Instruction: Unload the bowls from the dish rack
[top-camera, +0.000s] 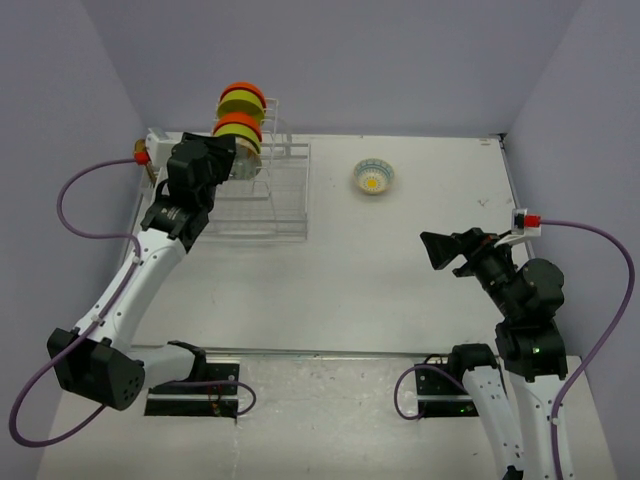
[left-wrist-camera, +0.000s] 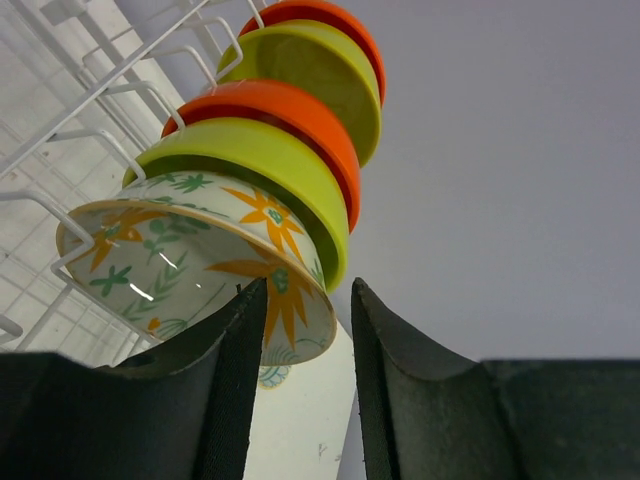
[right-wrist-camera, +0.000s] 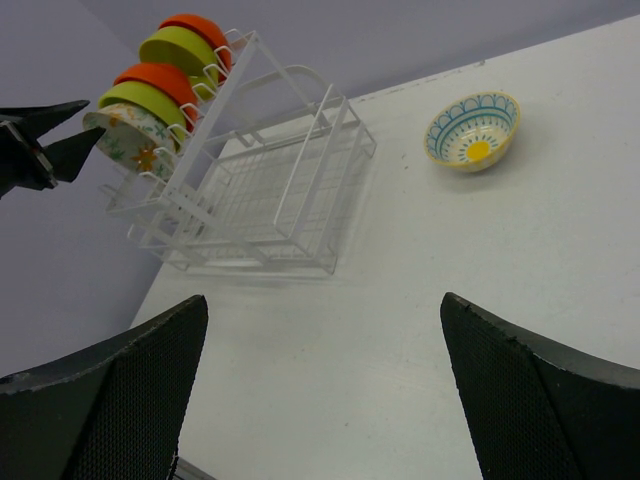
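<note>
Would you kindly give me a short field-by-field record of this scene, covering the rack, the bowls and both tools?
rack: white wire dish rack, far left of the table
bowls in rack: five on edge in the upright slots; floral bowl nearest the left tool, then lime-green bowls and orange bowls alternating
bowl unloaded: blue-rimmed bowl, upright on the table right of the rack
left tool: fingers on either side of the floral bowl's rim; firm grip not confirmable
right tool: wide open, holding nothing, above the table's right side
</note>
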